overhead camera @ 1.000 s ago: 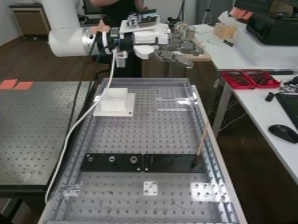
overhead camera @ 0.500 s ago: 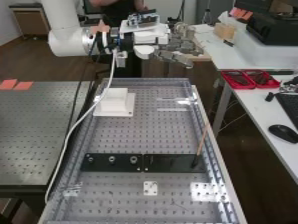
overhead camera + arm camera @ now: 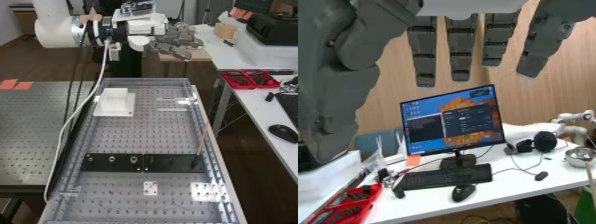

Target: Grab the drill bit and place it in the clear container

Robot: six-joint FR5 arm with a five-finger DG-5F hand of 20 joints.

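Observation:
My hand point(image 3: 175, 42) is above and beyond the far end of the perforated bench, its fingers straight and holding nothing. In the wrist view the hand point(image 3: 461, 47) is open, with its thumb apart from the fingers. A thin brown rod point(image 3: 202, 141) stands tilted at the right end of the black plates point(image 3: 166, 163); whether it is the drill bit I cannot tell. Small round metal pieces point(image 3: 112, 159) sit on the left plate. A clear, shiny shape point(image 3: 173, 104), perhaps the clear container, lies at the bench's far right.
A white stepped block point(image 3: 115, 102) stands at the bench's far left. Raised rails point(image 3: 213, 155) edge the bench. To the right, a white table point(image 3: 263, 107) carries red trays point(image 3: 249, 79), a mouse and a keyboard. A monitor point(image 3: 452, 120) stands on a table in the wrist view.
Arm and hand have shifted slightly up and to the left in the high view, and the white cable has moved with them. The things on the bench have stayed put.

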